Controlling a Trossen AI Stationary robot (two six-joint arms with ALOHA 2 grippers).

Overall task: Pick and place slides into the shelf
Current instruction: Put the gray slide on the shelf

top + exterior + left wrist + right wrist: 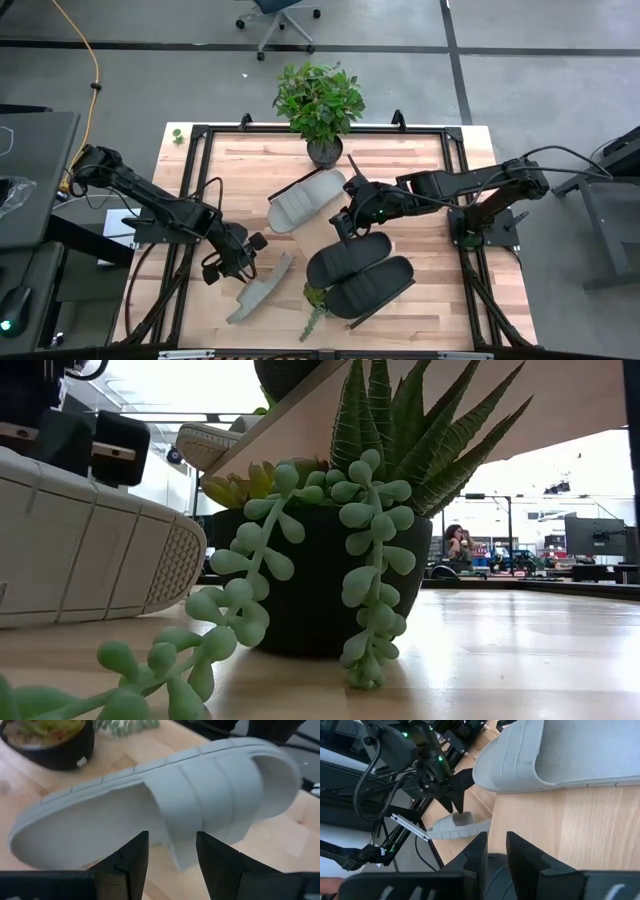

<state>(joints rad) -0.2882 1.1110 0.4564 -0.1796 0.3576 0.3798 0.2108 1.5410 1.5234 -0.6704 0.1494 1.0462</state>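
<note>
Near the table's front edge, left fingers (pixel 172 862) straddle a grey slide (pixel 165 805).

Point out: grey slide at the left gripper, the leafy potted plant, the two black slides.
Grey slide at the left gripper (pixel 210 780): left wrist view, on its strap.
Leafy potted plant (pixel 320 98): high view, on the foliage.
Black slides (pixel 350 260): high view, on the upper one's strap.

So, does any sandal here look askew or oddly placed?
Yes. The light grey slide sandal near the table's front lies tipped on its side edge, not flat on its sole, with the left gripper open right beside it. The other grey sandal and the two matte black sandals lie flat, the black pair overlapping.
</note>
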